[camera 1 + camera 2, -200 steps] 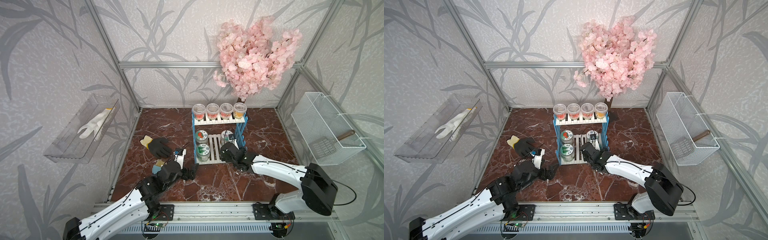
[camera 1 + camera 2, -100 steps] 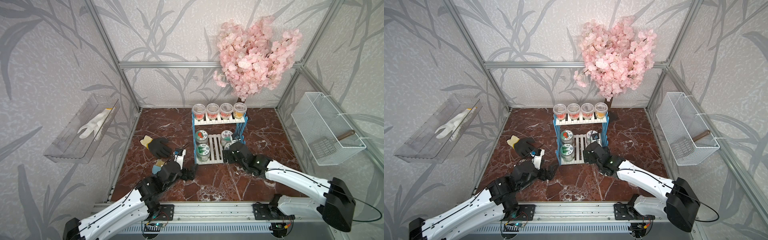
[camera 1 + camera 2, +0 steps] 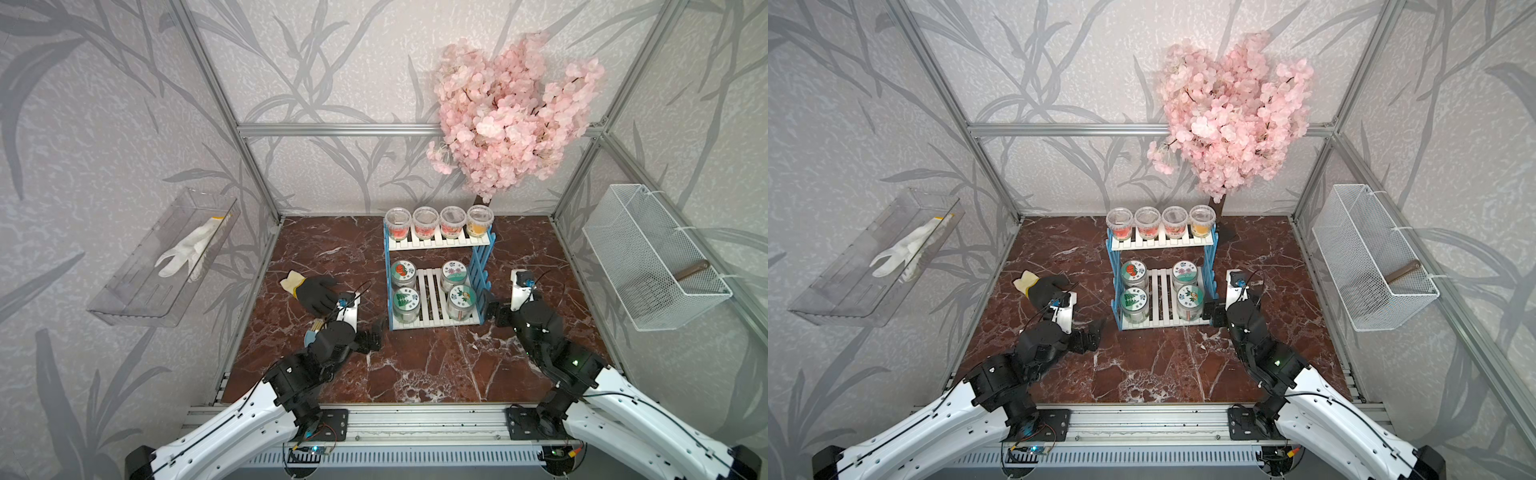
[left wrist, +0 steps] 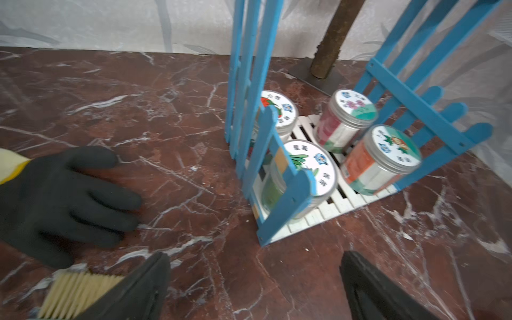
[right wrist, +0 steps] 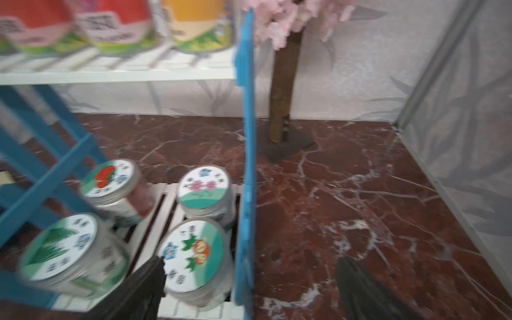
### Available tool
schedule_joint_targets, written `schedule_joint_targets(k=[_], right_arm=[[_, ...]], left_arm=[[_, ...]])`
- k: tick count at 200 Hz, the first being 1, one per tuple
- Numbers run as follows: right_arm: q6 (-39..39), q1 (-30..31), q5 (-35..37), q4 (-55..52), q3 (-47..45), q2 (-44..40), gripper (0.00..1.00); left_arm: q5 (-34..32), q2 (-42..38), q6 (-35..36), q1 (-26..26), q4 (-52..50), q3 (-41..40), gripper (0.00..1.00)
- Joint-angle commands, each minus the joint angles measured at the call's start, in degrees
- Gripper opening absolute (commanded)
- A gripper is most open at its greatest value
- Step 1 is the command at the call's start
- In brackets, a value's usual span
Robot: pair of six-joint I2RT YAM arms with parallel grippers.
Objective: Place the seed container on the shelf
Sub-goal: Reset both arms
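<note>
Seed container (image 3: pixel 461 300) stands at the 4 o'clock corner of the lower board of the shelf (image 3: pixel 430 297); left gripper (image 3: pixel 374 334) and right gripper (image 3: pixel 496 311) both gape wide, holding nothing.

You see leaf-patterned walls (image 3: pixel 124 104) around a red-brown marble floor (image 3: pixel 415 365) veined white. The pink blossom tree (image 3: pixel 511 120) at 1 o'clock hides nearly all its trunk in both top views. The wire basket (image 3: pixel 648 257) at 3 o'clock holds a brownish stick-like thing too small to name. The clear tray (image 3: pixel 162 266) at 9 o'clock holds a white glove (image 3: pixel 187 253). A black glove (image 3: pixel 318 293) lies at 9 o'clock of the shelf. A brush (image 4: pixel 74 291) is mostly hidden under the left gripper's wrist, with its bristles and part of its blue body showing. The right gripper sits just beside the shelf's blue frame at 3 o'clock; the left is at 8 o'clock, apart from it. The right wrist view is blurred and cuts off the top-board cups (image 3: pixel 424 220).
</note>
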Motion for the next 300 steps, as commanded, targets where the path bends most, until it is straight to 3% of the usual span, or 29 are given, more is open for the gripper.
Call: schedule_joint_targets(k=[1, 14, 40, 54, 62, 77, 86, 100, 115, 143, 154, 175, 192, 239, 284, 300], right_arm=[[1.90, -9.93, -3.98, 2.18, -3.14, 0.33, 0.99], [2.38, -15.63, -10.24, 3.19, -3.74, 2.51, 0.99], [-0.80, -20.06, -5.97, 14.93, -7.82, 10.29, 0.99], [-3.02, -21.32, -5.51, 15.40, -5.79, 13.28, 0.99], [-5.35, -21.48, -5.18, 20.10, -6.47, 15.18, 0.99], [-10.80, -22.35, -4.86, 32.83, -8.91, 21.93, 0.99], [-13.06, -22.74, -6.20, 35.54, -8.42, 26.18, 0.99], [-13.48, -23.65, -8.78, 42.12, -8.45, 33.39, 0.99], [-15.25, -23.62, -11.60, 48.28, -7.63, 39.36, 0.99], [-18.23, -26.14, -16.79, 54.91, -7.15, 43.75, 0.99], [-17.40, -28.56, -20.93, 60.71, -8.44, 46.91, 0.99], [-16.16, -30.72, -24.52, 72.96, -12.51, 51.82, 0.99], [-16.16, -30.82, -25.44, 70.94, -12.71, 50.68, 0.99], [-15.46, -30.91, -23.71, 64.90, -9.37, 50.78, 0.99], [-15.18, -30.96, -23.41, 64.63, -9.18, 50.76, 0.99], [-15.20, -30.98, -23.40, 64.63, -9.19, 50.76, 0.99]], left_arm=[[-6.33, 2.49, 1.20, 5.40, 0.71, 2.22, 1.00], [-7.50, 3.49, 0.52, 10.75, 2.40, 1.39, 1.00], [-6.67, 4.53, -0.82, 23.66, 9.06, -2.79, 1.00], [-6.68, 6.01, 0.10, 29.54, 13.76, -5.53, 1.00], [-8.23, 7.09, -1.71, 32.75, 13.85, -5.47, 1.00], [-4.43, 9.06, 1.38, 37.00, 16.50, -5.10, 1.00], [-2.79, 10.16, 4.96, 37.86, 18.45, -4.94, 1.00], [-5.60, 13.42, 9.10, 38.67, 20.69, -4.66, 1.00], [-2.65, 17.58, 14.83, 39.84, 28.02, -6.81, 1.00], [1.96, 27.60, 17.89, 41.69, 41.73, -9.26, 1.00], [4.95, 30.28, 18.60, 42.80, 39.52, -6.50, 1.00], [10.61, 36.21, 19.23, 44.98, 50.72, -6.42, 1.00], [9.57, 38.83, 19.47, 45.56, 57.97, -7.31, 1.00], [17.86, 49.39, 20.87, 47.72, 64.66, -4.96, 1.00], [14.36, 51.39, 19.48, 48.04, 64.02, -3.85, 1.00], [10.42, 51.24, 18.65, 47.35, 64.49, -4.12, 1.00]])
